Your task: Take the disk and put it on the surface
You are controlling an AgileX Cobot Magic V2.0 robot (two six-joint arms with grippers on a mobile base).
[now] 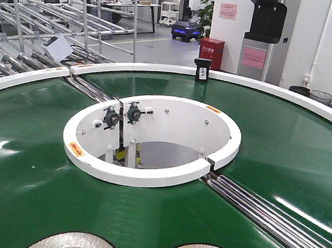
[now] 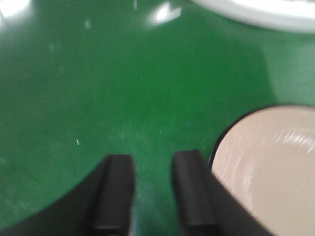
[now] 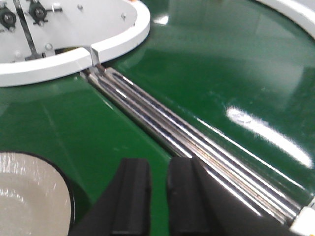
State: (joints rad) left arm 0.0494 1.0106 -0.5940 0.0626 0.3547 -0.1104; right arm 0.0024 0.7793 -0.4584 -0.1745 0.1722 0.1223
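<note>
You are working on a factory or logistics floor, not in a home. Evidence: a wide green ring conveyor belt (image 1: 30, 165) with a white inner rim (image 1: 150, 177) and steel rollers (image 1: 274, 216) at its seam. Metal flow racks (image 1: 60, 12) stand behind it. A low cart with blue lights (image 1: 186, 29) sits on a polished floor (image 1: 143, 47) with painted lines. A red cabinet (image 1: 211, 52) stands by the wall.
</note>
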